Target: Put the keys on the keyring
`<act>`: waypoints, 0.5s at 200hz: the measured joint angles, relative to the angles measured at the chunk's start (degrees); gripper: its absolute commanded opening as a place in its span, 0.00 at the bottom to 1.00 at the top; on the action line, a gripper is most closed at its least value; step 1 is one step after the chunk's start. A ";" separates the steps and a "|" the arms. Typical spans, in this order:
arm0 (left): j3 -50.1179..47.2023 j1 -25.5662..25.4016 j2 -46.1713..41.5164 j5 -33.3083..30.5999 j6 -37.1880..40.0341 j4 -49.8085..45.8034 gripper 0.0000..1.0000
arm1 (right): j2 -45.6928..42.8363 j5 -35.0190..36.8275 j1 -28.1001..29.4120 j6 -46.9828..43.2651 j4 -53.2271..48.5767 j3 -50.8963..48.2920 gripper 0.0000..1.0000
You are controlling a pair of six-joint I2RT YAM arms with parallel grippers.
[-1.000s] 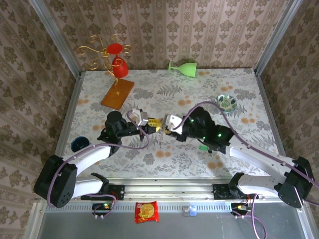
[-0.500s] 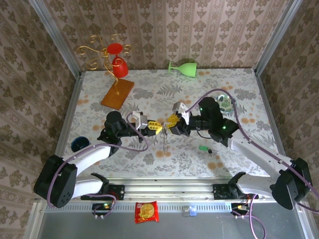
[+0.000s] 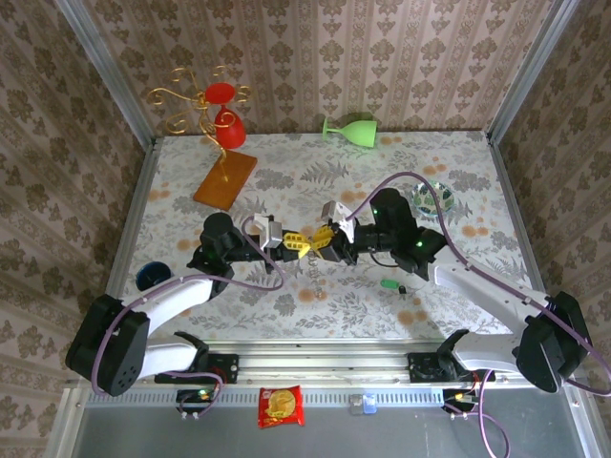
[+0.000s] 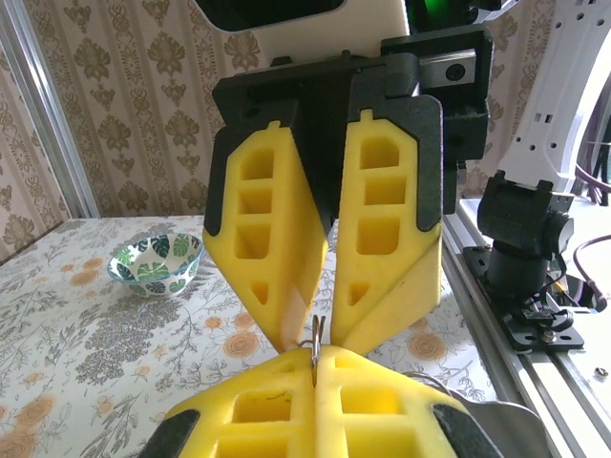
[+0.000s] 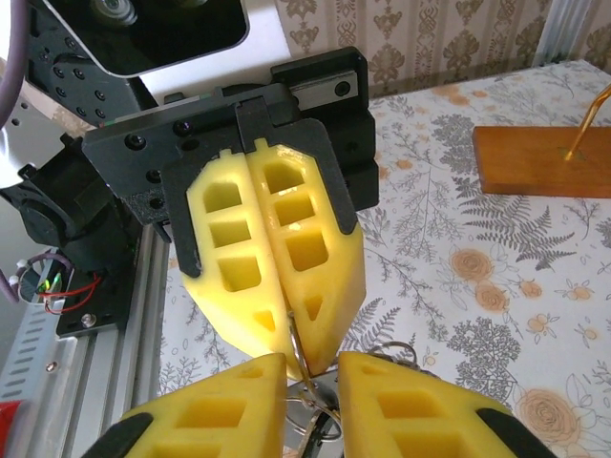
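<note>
The keyring (image 4: 316, 334) hangs over the middle of the table (image 3: 286, 176), its thin wire pinched in the fully closed fingers of my left gripper (image 3: 294, 244) and its beaded tail dangling toward the near edge. My right gripper (image 3: 325, 244) meets the left tip to tip. A second ago its wrist was rolled differently. It has since turned and narrowed its jaws to a slim gap on either side of the wire. From the wrist views I cannot tell whether its pads touch the ring, and it has no firm hold on anything. The two keys are not yet part of this. The green-headed key (image 3: 389, 283) and the dark-headed key (image 3: 403, 289) lie just beside each other on the patterned cloth under the right forearm, to the right of the ring and nearer me, well apart from it. I read the closing right hand as a second grip forming on the ring, to steady it or work it open. No key is picked up or threaded, so the task is at an early stage. The small leaf-patterned dish (image 3: 434, 197) sits further right and back.
</note>
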 measured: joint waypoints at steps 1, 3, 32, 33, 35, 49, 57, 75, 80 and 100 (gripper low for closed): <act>0.00 0.00 0.02 -0.04 0.00 0.00 0.00 | 0.00 0.02 0.00 0.00 0.02 0.00 0.20; 0.00 0.00 0.02 -0.04 0.00 0.00 0.00 | 0.00 0.02 0.00 -0.04 0.09 0.00 0.20; 0.00 0.37 0.09 -0.09 -0.04 0.00 0.00 | 0.15 -0.50 0.09 -0.76 0.76 0.00 0.00; 0.00 0.37 0.09 -0.09 -0.04 0.00 0.00 | 0.17 -0.46 0.07 -0.15 0.66 0.00 0.00; 0.00 0.37 0.11 -0.09 -0.04 0.02 0.00 | 0.22 -0.44 0.07 -0.66 0.72 0.00 0.00; 0.00 0.44 0.13 -0.15 -0.20 -0.07 0.05 | 0.33 -0.48 0.07 -1.57 0.79 0.00 0.00; 0.00 0.44 0.20 -0.28 -0.17 -0.15 0.11 | 0.31 -0.39 0.07 -2.16 0.48 0.09 0.00; 0.00 0.37 0.17 -1.11 0.44 -1.05 0.20 | 0.35 -0.15 0.09 -4.31 -2.29 1.16 0.00; 0.00 0.37 0.09 -1.38 1.11 -1.53 0.20 | 0.39 0.00 0.09 -5.18 -3.43 1.64 0.00; 0.79 0.22 -0.76 -2.49 4.81 -7.61 0.19 | 1.18 0.92 0.20 -8.48 -8.92 4.33 0.00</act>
